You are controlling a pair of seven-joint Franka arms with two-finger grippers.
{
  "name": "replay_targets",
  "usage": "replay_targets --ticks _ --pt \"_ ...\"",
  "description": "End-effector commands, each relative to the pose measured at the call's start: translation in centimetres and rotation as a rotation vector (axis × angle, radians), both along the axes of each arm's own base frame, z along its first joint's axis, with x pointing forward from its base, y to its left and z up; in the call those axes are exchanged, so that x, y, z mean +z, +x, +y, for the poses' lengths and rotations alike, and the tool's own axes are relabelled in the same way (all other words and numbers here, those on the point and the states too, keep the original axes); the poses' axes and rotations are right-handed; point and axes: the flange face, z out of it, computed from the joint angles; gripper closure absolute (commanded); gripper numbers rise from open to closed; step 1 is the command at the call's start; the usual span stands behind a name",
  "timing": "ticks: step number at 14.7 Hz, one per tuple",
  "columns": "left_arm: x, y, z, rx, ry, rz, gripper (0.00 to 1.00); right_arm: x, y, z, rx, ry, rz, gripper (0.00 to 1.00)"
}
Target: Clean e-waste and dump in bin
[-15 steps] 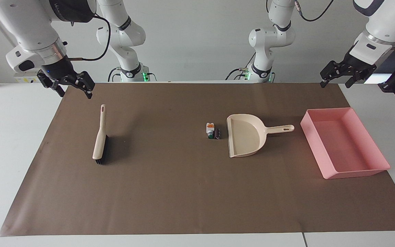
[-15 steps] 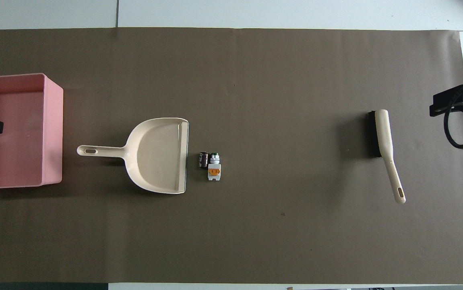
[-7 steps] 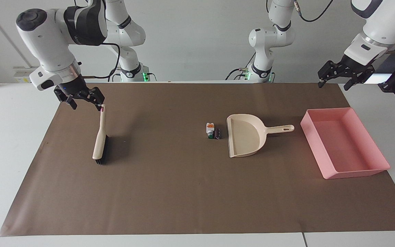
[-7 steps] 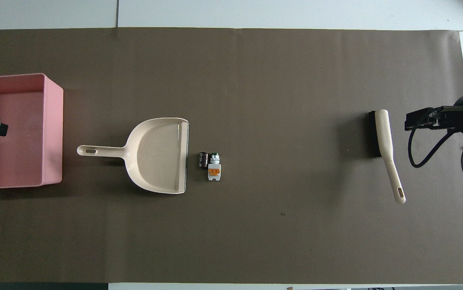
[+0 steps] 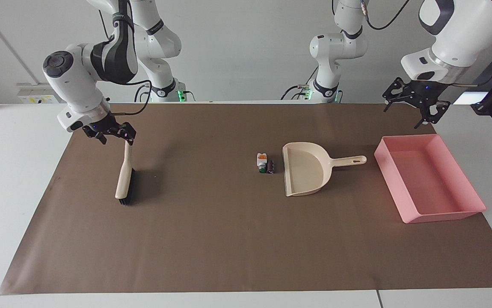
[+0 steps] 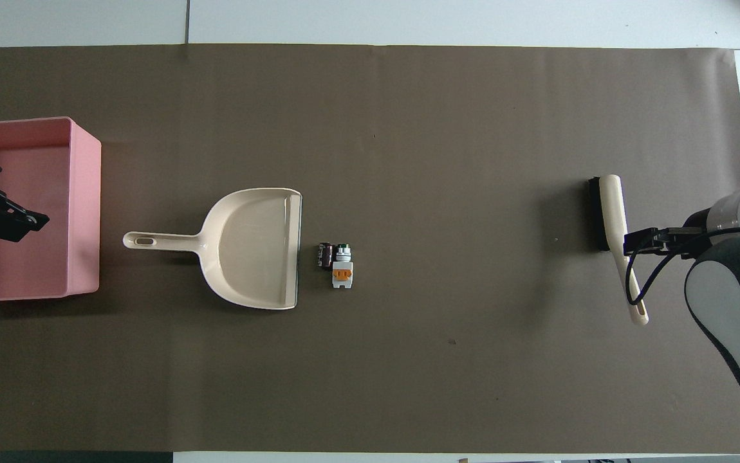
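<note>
The e-waste [image 5: 265, 163] sits in a tight little cluster on the brown mat [image 5: 211, 239], a white block with orange and green marks and a couple of dark cylinders, just beside the open mouth of the cream dustpan [image 5: 306, 169]. The dustpan's handle points toward the pink bin [image 5: 464, 209], which stands near it at the left arm's end of the counter [image 5: 15, 171]. The left tool [image 5: 417, 105] hangs spread wide above the bin, holding nothing. The right tool [image 5: 111, 133] is spread wide too, low over the handle of the brush [image 5: 123, 177].
</note>
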Motion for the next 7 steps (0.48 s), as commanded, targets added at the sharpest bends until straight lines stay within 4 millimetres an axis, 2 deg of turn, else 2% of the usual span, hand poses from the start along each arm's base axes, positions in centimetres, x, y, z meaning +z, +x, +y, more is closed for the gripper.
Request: replay_targets --ticks 1,3,5,6,7 --pt "-3.8 -1.0 -1.7 -0.221 0.011 -0.003 0.02 -2.3 -1.6 -0.8 0.001 0.047 -0.034 0.00" --pt "-6.0 -1.2 -3.0 -0.369 0.009 0.005 0.02 -4.6 -2.5 -0.6 0.009 0.057 -0.055 0.00" --pt "-8.1 -1.5 -3.4 -0.405 0.050 0.033 0.03 -5.7 -3.3 -0.5 0.029 0.061 -0.047 0.00" --pt "-9.1 -1.6 -4.4 -0.440 0.083 0.011 0.04 -6.3 -3.7 -0.7 0.036 0.063 -0.039 0.00" --pt "-11.3 -1.9 -5.2 -0.462 0.100 0.003 0.04 -6.8 -3.9 -1.0 0.031 0.063 -0.043 0.00"
